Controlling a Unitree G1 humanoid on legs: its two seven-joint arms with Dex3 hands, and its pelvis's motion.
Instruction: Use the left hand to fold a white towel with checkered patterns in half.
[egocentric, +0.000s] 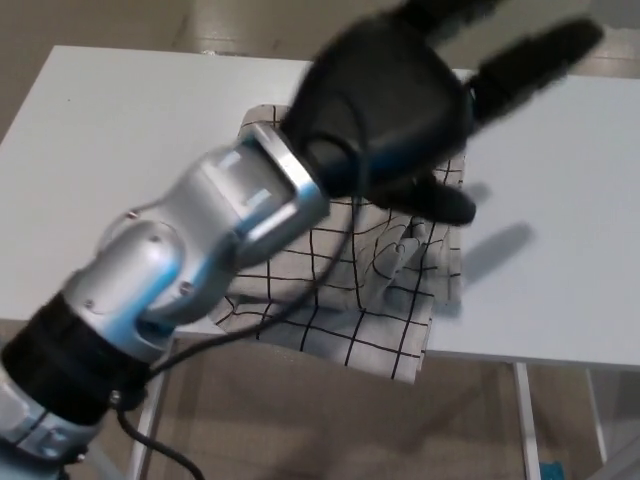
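Towel (400, 290), white with a black checkered pattern, lies on the white table (120, 180), near its front edge. From my remote view I see that the cloth is already doubled over itself, and its front right corner hangs a little over the table edge. The surface of the towel is wrinkled, with a small bunched fold near the middle of the part I can see. A large part of the towel is hidden behind the arm.

My left hand (385, 95) is raised above the towel and does not touch it. The fingers (535, 58) are spread apart and point to the upper right, out past the right edge of the cloth, over the bare table. The thumb (440, 200) points downward to the right, above the wrinkled part, but it is clear of the fabric. The hand holds nothing. Its shadow falls on the table just to the right of the towel.

The silver forearm (180, 260) crosses the left part of the towel from the lower left. A black cable (300, 305) hangs under the wrist.

The right hand does not appear in my view.
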